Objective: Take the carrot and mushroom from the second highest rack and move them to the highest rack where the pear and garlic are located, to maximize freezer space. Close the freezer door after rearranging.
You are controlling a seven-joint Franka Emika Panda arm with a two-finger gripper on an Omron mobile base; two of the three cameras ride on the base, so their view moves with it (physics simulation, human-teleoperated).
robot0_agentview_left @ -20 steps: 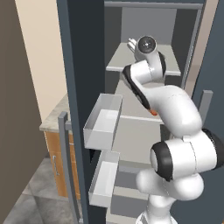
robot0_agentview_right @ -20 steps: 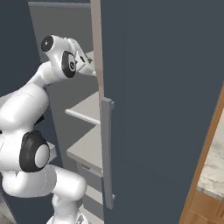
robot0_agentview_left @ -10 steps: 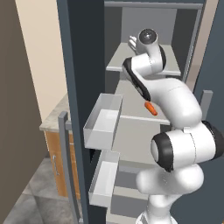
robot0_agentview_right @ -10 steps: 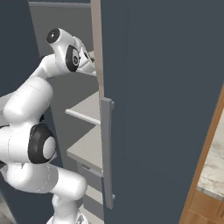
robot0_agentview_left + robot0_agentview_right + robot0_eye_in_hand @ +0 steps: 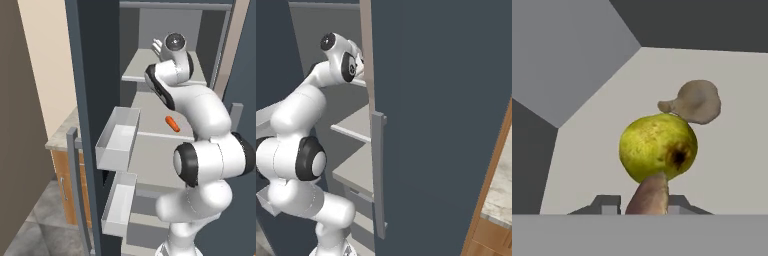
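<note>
One item, the mushroom [image 5: 649,196], sits pinched in the narrow-set fingers [image 5: 643,204], at six o'clock of the pear [image 5: 658,147] on the top rack [image 5: 135,70]; garlic [image 5: 693,102] lies at one o'clock of the pear. Over the last second the arm has edged up slightly at this rack. Carrot [image 5: 172,123] remains on the second rack, so half the transfer is pending.

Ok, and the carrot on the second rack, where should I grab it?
Probably across the middle of the carrot, with the jaws turned square to its length. It lies flat and slantwise on the rack, so coming in through the open front and down from above looks best.
</note>
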